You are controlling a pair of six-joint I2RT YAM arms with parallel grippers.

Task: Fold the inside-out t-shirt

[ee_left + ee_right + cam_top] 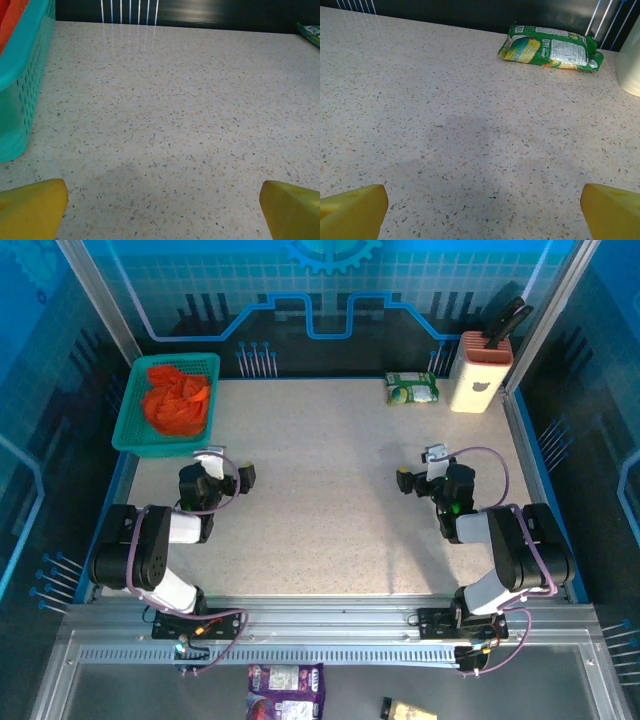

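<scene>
The inside-out t-shirt (177,400) is bright orange and lies bunched up inside the teal mesh basket (128,418) at the table's far left corner. In the left wrist view a strip of the t-shirt (12,12) shows above the basket wall (25,85) at the left edge. My left gripper (218,478) hangs low over bare table just in front of the basket, open, with nothing between its yellow fingertips (32,207). My right gripper (432,480) stands open over the right half of the table, well away from the shirt, and its fingertips (352,210) hold nothing.
A green snack packet (412,389) lies at the back right, ahead of the right gripper (484,202). Beside it stands a cream knife block (478,370). Speckled tabletop (320,490) stretches between the arms. A purple packet (286,685) lies below the front rail.
</scene>
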